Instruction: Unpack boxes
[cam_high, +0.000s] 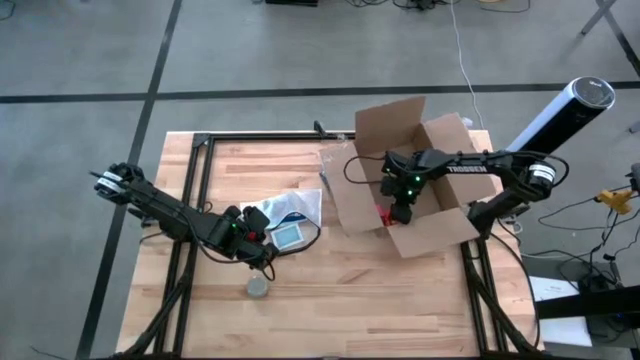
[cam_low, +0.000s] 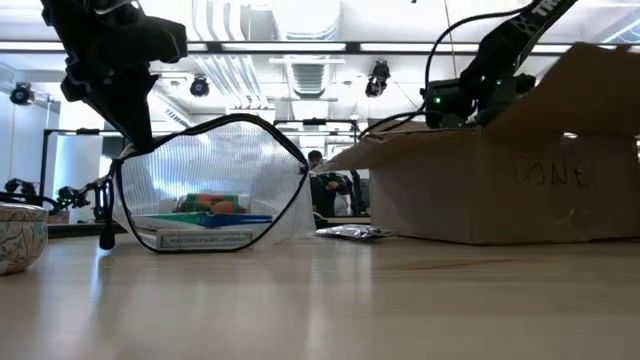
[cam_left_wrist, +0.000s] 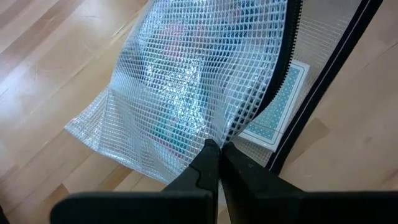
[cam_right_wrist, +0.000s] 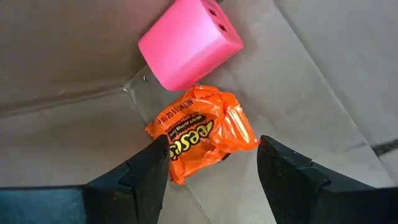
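Note:
The brown cardboard box (cam_high: 415, 190) (cam_low: 500, 180) stands open at the table's right, flaps up. My right gripper (cam_right_wrist: 214, 165) (cam_high: 400, 208) reaches down into it, open. Its fingers stand on either side of an orange candy packet (cam_right_wrist: 202, 134) lying on the box floor, and a pink block (cam_right_wrist: 189, 40) lies just beyond. Left of the box lies a translucent mesh zip pouch (cam_high: 290, 212) (cam_low: 215, 170) with small items inside. My left gripper (cam_left_wrist: 214, 152) (cam_high: 255, 238) is shut on it. My left gripper pinches the pouch's mesh wall right beside the black zipper edge (cam_left_wrist: 239, 121) between its two fingers. The fingers slant down at it from the table's left. The held edge is raised so that the mouth stands open, while the pouch's bottom (cam_low: 200, 240) rests on the table.
A small patterned bowl (cam_high: 258, 287) (cam_low: 20, 235) stands near the front edge, left of centre. A silvery packet (cam_low: 350, 232) lies between pouch and box. A black frame (cam_high: 200, 145) runs along the table's far and left sides. Bare wood spreads across the front.

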